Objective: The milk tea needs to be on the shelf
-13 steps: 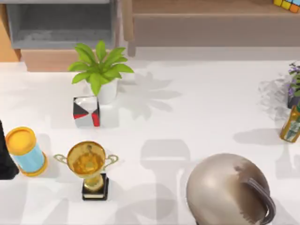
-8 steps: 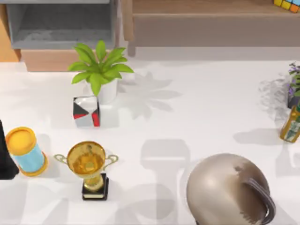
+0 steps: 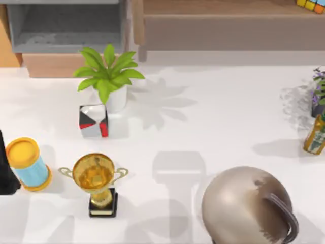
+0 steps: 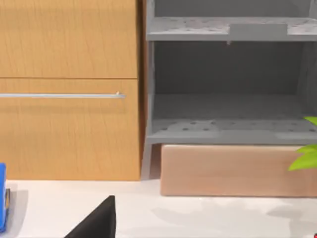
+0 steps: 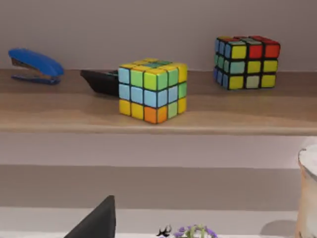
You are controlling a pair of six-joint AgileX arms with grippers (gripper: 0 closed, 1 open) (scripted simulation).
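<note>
Top view shows nothing has shifted over the last moment: a blue object with an orange top stands at the worktop's (image 3: 213, 122) left edge just beside the dark left arm (image 3: 5, 173), with the trophy (image 3: 95, 180) near it and the grey shelf (image 3: 66, 28) well apart at the back, past the potted plant (image 3: 108, 76); the milk tea, a pale cup, is at the right edge of the right wrist view. The left wrist view faces that shelf's (image 4: 228, 129) open bay, a dark finger tip (image 4: 99, 223) low in frame, but whether either end effector is spread or pressed together cannot be told. With all unmoved, the pickup seems not yet begun.
</note>
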